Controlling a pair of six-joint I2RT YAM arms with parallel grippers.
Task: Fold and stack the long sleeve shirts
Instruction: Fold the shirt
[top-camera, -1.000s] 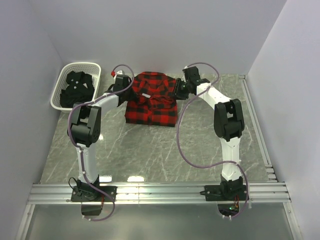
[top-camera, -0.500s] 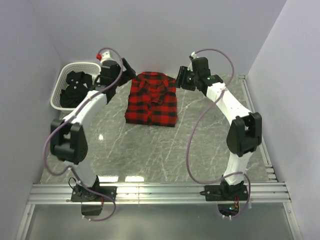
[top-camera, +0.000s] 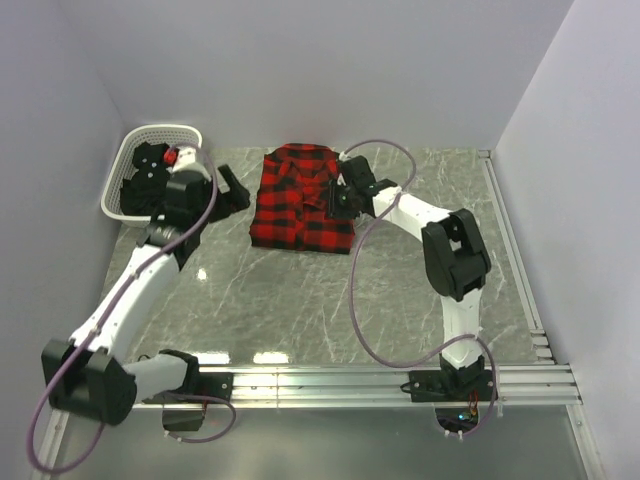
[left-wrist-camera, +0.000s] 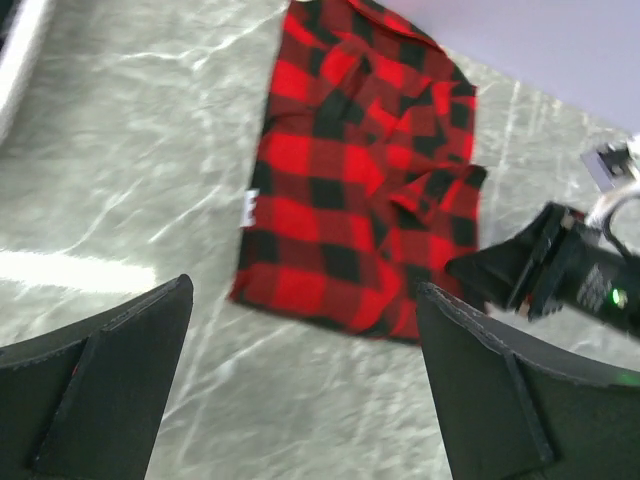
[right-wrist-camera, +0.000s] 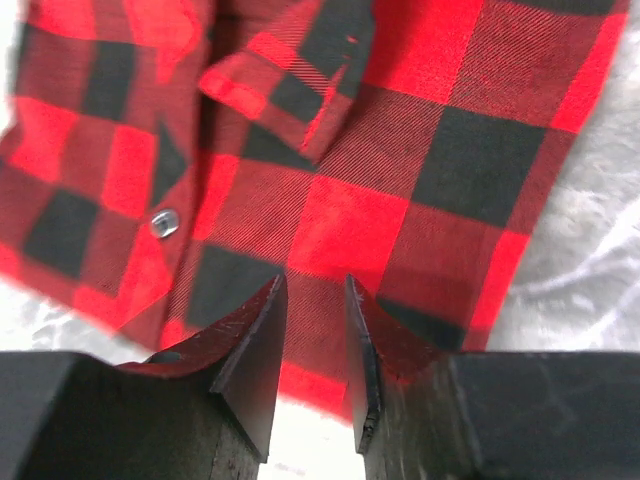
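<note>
The red-and-black flannel shirt lies folded into a rectangle at the back middle of the table, collar toward the wall. The black shirt is bunched inside the white basket. My left gripper hangs just left of the flannel, jaws wide open and empty. In the left wrist view it frames bare table below the flannel. My right gripper sits over the flannel's right edge. Its jaws stand a narrow gap apart just above the flannel, with nothing pinched between them.
The basket stands at the back left against the side wall. The back wall runs close behind the flannel's collar. A metal rail runs along the near edge by the arm bases. The right arm's cable loops over the marble.
The left arm rose beside the flannel's left side, jaws opened wide. The right gripper moved over the flannel's right edge and its jaws narrowed.
</note>
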